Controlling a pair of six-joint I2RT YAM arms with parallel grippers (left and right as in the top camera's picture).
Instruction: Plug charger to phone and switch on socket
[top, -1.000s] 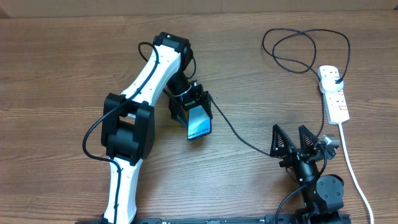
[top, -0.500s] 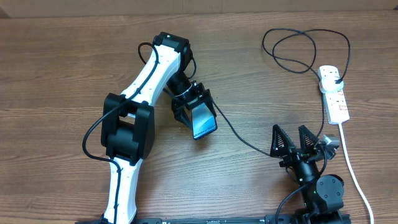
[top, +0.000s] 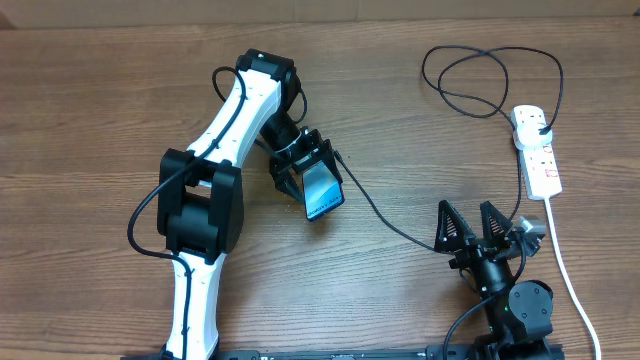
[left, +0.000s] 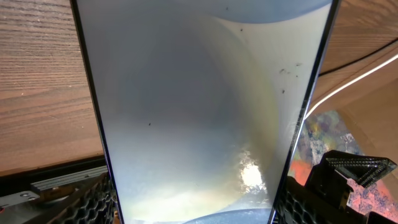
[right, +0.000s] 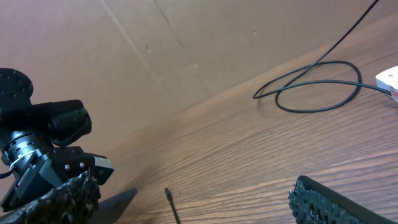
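one phone (top: 324, 194), screen up, mid-worktop (top: 100, 90), long axis slanting far-left to near-right, clamped across its width by the left claw (top: 308, 172) on a bent, reaching arm. one charger (top: 381, 215) runs to one socket (top: 541, 160). right claw (top: 470, 226) gapes wide, pointing away.

Blue-lit phone (top: 322, 192) tilted mid-table; black charger (top: 400, 232) looped beside white socket (top: 540, 160).
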